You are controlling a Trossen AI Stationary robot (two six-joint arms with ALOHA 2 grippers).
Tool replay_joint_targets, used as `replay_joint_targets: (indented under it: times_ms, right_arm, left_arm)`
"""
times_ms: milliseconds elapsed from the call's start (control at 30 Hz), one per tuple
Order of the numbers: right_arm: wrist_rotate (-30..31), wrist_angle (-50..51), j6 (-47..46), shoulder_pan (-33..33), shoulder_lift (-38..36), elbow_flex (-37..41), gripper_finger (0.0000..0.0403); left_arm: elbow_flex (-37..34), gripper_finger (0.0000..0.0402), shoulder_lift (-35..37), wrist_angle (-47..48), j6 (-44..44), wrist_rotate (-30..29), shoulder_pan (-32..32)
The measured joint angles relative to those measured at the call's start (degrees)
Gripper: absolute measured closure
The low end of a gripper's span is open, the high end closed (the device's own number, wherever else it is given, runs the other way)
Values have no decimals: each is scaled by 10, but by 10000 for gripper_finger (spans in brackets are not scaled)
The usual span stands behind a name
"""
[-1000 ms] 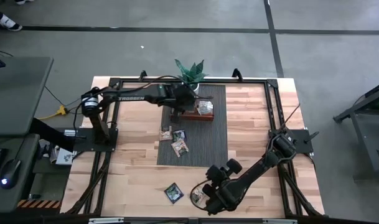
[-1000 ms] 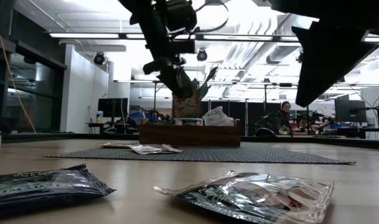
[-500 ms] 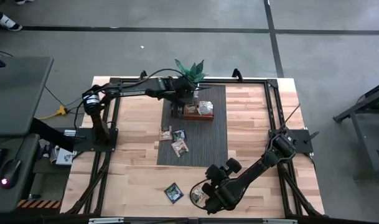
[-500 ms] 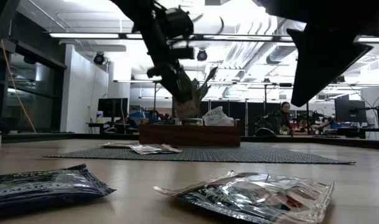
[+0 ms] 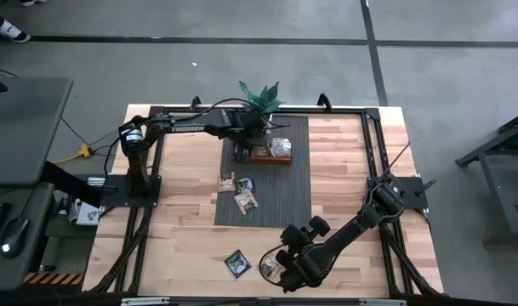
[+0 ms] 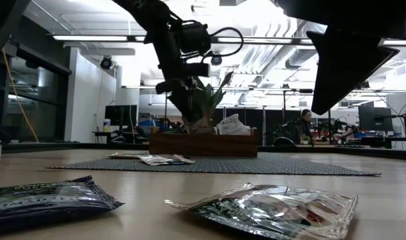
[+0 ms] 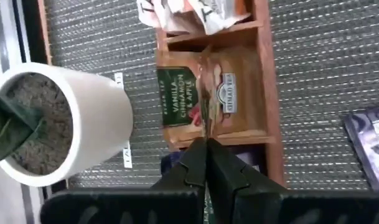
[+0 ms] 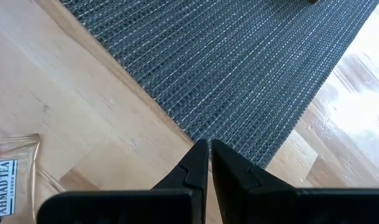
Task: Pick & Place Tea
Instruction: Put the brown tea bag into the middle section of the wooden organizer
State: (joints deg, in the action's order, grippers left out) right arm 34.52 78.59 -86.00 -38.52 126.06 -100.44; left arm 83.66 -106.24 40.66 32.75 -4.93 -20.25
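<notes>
My left gripper (image 7: 206, 144) is shut on a tea sachet (image 6: 200, 122) and hangs over the brown wooden tray (image 5: 263, 155) on the grey mat, next to the potted plant (image 5: 259, 95). White-and-tan sachets (image 7: 198, 11) fill one end compartment of the tray. Three more sachets (image 5: 240, 192) lie flat on the mat. A dark sachet (image 5: 237, 263) and a silvery one (image 6: 276, 210) lie flat on the wood near the front edge. My right gripper (image 8: 208, 149) hovers shut above the wood beside the silvery sachet (image 8: 7, 180), touching nothing. My left gripper pinches the sachet's upper edge (image 7: 206, 132) between its two fingers, which slant steeply down from the table's left. The sachet hangs below the fingers over the tray's middle compartment (image 7: 245, 124). Whether its lower edge touches the tray, I cannot tell.
The plant's white pot (image 7: 65, 124) stands close beside the tray on its far side. Black frame rails (image 5: 373, 153) run along the table's edges. Bare wood (image 5: 344, 170) lies to the right of the mat.
My left gripper, still shut on its sachet, has sunk toward the tray and swung a little toward the table's far edge; the sachet now hangs just above the tray.
</notes>
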Motion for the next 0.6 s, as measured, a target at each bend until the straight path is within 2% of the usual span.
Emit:
replay_joint_targets:
  times_ms: [333,600]
  right_arm:
    - [0,0,0,0,0,0,386]
    - [1,-2,0,0,0,0,386]
  left_arm:
    - [1,401,2,-5,0,-1,0]
    - [1,386,2,20,0,-1,0]
